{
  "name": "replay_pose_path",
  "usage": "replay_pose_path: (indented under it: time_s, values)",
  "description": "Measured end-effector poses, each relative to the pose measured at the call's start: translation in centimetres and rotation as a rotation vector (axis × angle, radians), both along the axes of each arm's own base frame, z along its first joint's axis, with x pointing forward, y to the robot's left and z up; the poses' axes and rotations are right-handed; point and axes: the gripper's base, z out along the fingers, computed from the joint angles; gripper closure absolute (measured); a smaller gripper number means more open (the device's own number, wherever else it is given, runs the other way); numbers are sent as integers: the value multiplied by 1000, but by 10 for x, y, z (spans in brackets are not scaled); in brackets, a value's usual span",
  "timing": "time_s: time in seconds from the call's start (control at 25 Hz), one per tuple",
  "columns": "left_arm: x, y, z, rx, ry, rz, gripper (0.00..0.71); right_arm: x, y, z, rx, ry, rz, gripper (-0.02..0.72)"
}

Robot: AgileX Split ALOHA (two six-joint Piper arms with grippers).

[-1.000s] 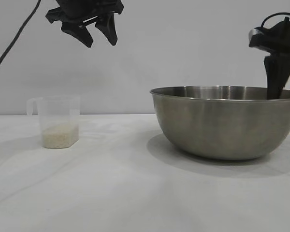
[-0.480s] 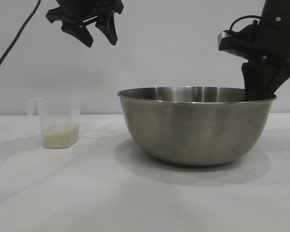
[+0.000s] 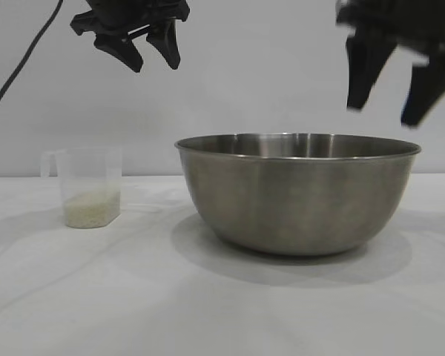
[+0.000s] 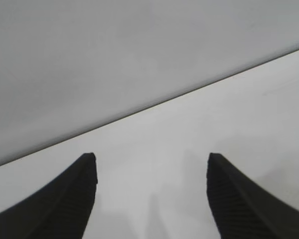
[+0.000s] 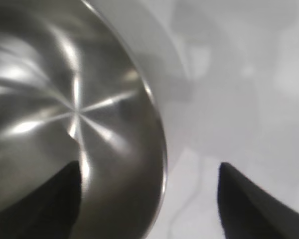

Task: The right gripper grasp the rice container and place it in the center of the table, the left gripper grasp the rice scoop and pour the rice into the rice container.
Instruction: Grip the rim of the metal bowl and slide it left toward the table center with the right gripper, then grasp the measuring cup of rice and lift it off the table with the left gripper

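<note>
The rice container point(image 3: 297, 193), a wide steel bowl, stands on the white table point(image 3: 133, 297) near its middle; its rim and inside fill part of the right wrist view point(image 5: 79, 109). My right gripper point(image 3: 386, 111) hangs open above the bowl's right rim, clear of it, with nothing held; its own view shows the jaws point(image 5: 149, 167) spread over that rim. The rice scoop point(image 3: 89, 185), a clear plastic cup with rice point(image 3: 93, 209) in its bottom, stands at the left. High above the scoop my left gripper point(image 3: 152, 63) is open and empty, its jaws point(image 4: 152, 157) wide over bare table.
A black cable point(image 3: 22, 59) slants down at the far left. The white tabletop is smooth in front of the bowl and the scoop. A plain wall stands behind the table.
The right gripper slid the bowl leftward to the middle, then let go of its rim, opened and rose above it. The left gripper and the scoop have not moved.
</note>
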Motion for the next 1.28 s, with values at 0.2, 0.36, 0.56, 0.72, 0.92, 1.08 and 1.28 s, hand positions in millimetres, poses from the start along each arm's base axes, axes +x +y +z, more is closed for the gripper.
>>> replay_pose_path:
  time_s: [0.2, 0.36, 0.56, 0.72, 0.92, 1.08, 1.28]
  values:
    - [0, 0, 0, 0, 0, 0, 258, -71, -20, 30, 4, -306, -94, 290]
    - [0, 0, 0, 1, 2, 0, 258, -145, -39, 6, -39, -461, -96, 316]
    - [0, 0, 0, 1, 4, -1, 258, -224, -52, 25, -20, -565, -57, 316]
    - [-1, 0, -2, 6, 21, -5, 258, -279, -65, 39, -29, -661, -68, 316]
    - [-1, 0, -2, 13, 19, -7, 258, -318, -76, 37, -85, -631, -91, 316]
    - [-2, 0, -2, 19, 26, -11, 258, -325, -78, 30, -80, -544, -126, 316]
    - [-6, 2, -3, 55, 71, -28, 258, -334, -79, 6, -83, -494, -132, 316]
